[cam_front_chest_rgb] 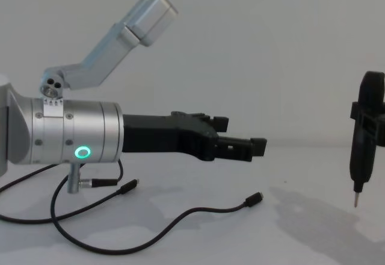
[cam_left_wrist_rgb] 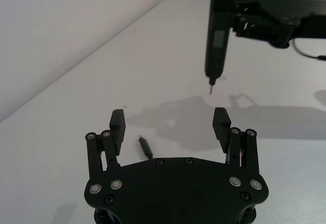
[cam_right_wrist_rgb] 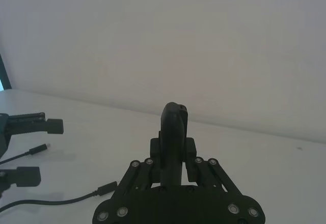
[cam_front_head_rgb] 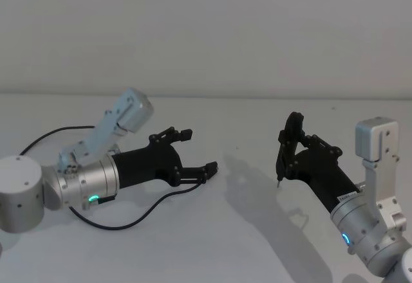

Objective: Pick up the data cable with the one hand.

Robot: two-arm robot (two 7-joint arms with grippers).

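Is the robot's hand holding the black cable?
No, the open left gripper hovers above the cable, which lies loose on the table; the right gripper holds a pen-like tool.

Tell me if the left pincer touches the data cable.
Apart: chest view shows the open left pincer above the data cable, table visible between. Right pincer holds a screwdriver aside.

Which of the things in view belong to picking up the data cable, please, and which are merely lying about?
For the job: data cable, lying curved on the table; left gripper, jaws open, above it.
Not for the job: right gripper, off to the right, jaws shut on a black pointed tool held upright.
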